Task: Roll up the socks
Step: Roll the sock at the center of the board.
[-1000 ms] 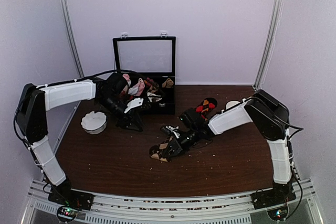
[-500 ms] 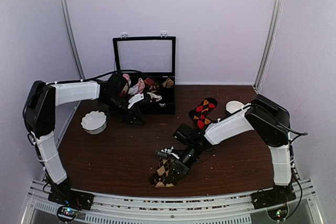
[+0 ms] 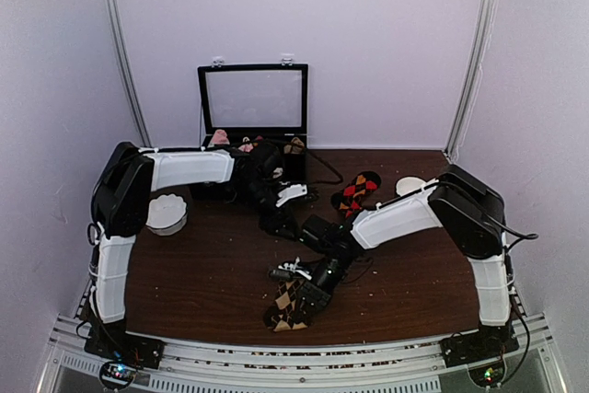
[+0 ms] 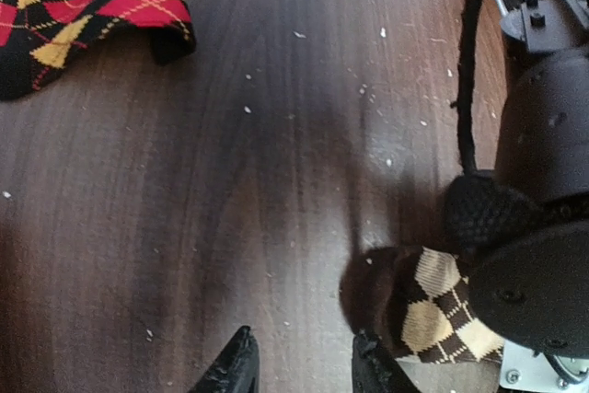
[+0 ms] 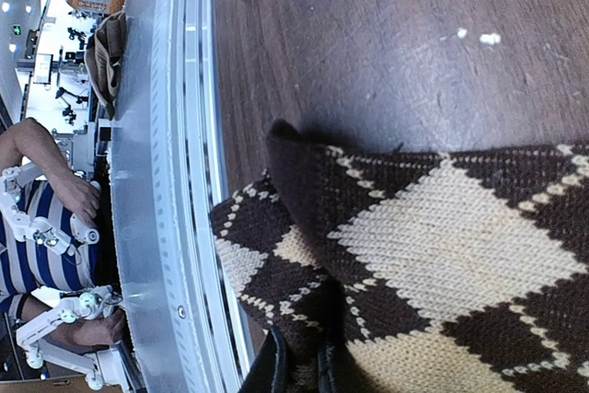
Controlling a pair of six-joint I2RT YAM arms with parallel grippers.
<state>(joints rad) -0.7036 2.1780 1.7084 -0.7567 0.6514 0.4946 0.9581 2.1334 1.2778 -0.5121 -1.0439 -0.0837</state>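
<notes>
A black sock with tan diamonds lies bunched near the table's front edge, and my right gripper is shut on it. In the right wrist view its fingers pinch a fold of that tan sock. A second black sock with red and orange diamonds lies flat at the back right, also in the left wrist view. My left gripper hovers over bare wood mid-table, open and holding nothing. The tan sock lies nearer the front edge than its fingertips.
An open black case with sock bundles stands at the back. A white dish sits at the left and another white dish at the back right. The metal front rail runs close to the held sock. Crumbs dot the wood.
My left arm swung right from the case to mid-table and its jaws opened slightly. My right gripper pulled the tan sock toward the front edge, then held nearly still.
</notes>
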